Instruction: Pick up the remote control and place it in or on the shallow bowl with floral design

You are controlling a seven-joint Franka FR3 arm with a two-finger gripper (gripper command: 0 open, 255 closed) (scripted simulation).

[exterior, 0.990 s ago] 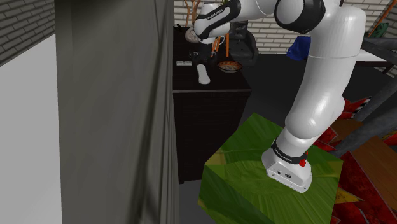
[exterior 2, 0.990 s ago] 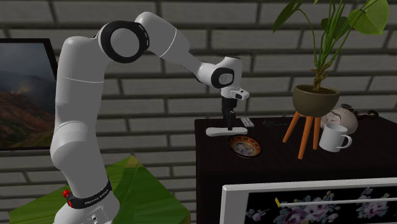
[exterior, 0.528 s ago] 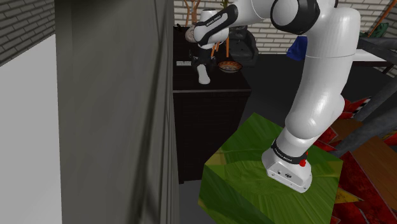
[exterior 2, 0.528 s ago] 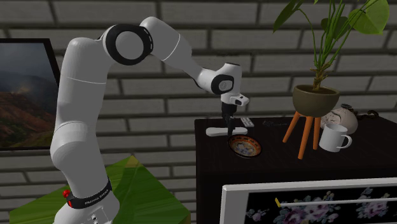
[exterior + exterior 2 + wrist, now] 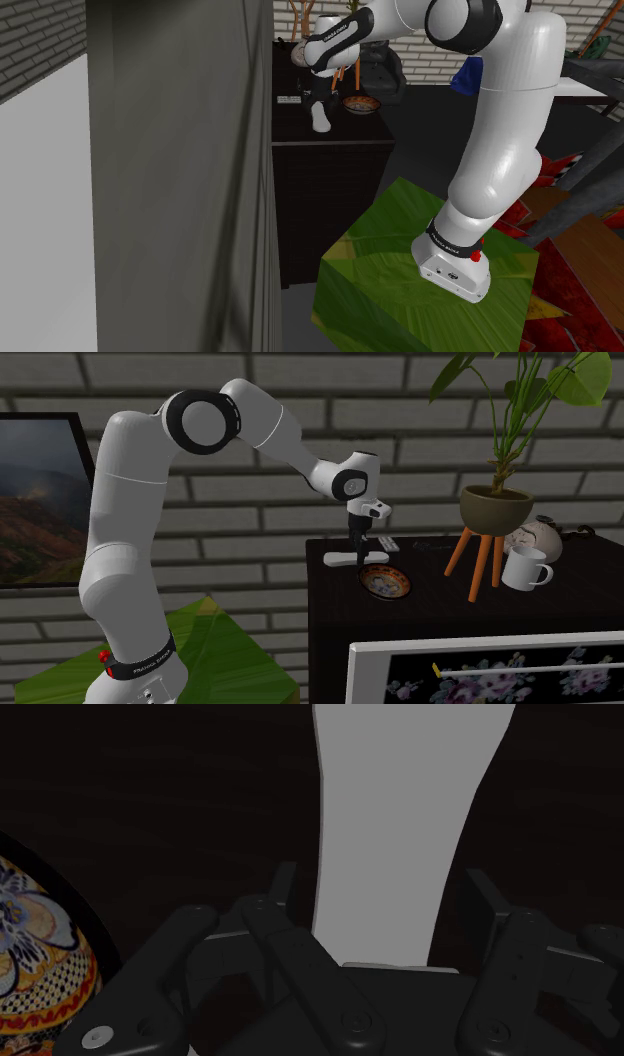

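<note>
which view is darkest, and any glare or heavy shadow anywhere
Wrist view: dim, the black fingers nearly merge with the dark tabletop; the remote is flat grey, unshaded. Shoulder view: the cabinet front is in deep shade. Second exterior view: evenly lit, no glare.

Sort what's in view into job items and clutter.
Job: long plain white remote control; shallow round bowl with floral pattern; black two-finger gripper, open astride the remote.
Clutter: white handled mug; green plant in a brown pot on an orange-legged stand.
</note>
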